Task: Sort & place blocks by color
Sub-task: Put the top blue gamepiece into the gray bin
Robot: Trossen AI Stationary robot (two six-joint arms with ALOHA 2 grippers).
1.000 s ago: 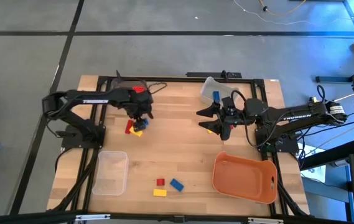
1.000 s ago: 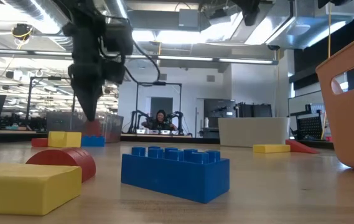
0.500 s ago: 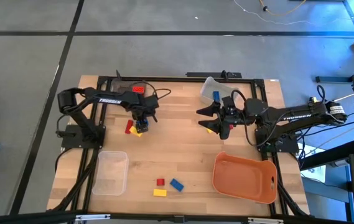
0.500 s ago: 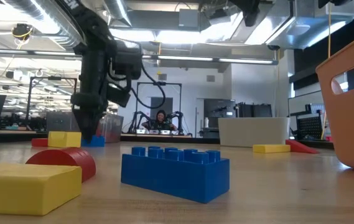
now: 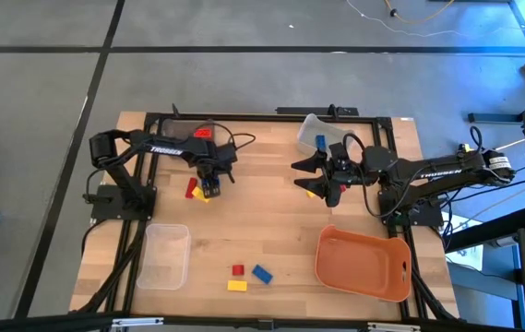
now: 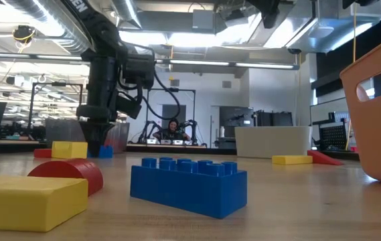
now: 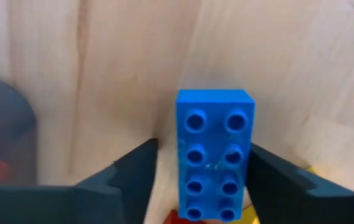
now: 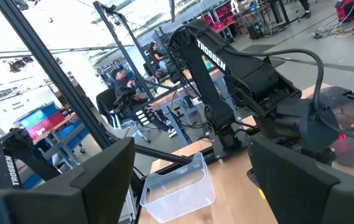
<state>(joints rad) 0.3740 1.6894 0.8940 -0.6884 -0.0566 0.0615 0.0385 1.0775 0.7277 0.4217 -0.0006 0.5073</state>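
In the left-centre of the high view, the left gripper [image 5: 208,181] has come down from its raised pose of a second ago and now sits low over a small group of plastic blocks, its arm stretched further across the pale wooden table [image 5: 271,231]. The left wrist view shows what it has settled on: a blue two-by-four studded plastic brick [image 7: 214,155] stands lengthwise between the two dark fingers [image 7: 136,174], with a narrow gap visible on the left side, so the jaws are narrowing around it but do not yet appear to pinch it. A sliver of red and a corner of yellow peek from beside the brick's near end. In the low view the same gripper [image 6: 96,137] stands at the left, its tips down at table level behind a yellow brick [image 6: 69,149].

This reads as the start of a pick: the blue brick is bracketed but still resting on the table, and nothing from this group has yet gone to a bin.

The right gripper [image 5: 322,175] waits right of centre in the high view, its jaws spread wide and empty, unchanged. Three more bricks, a red [image 5: 237,269], a blue [image 5: 262,273] and a yellow [image 5: 236,285], lie at lower centre between the clear plastic bin [image 5: 166,256] and the orange plastic tray [image 5: 363,265].
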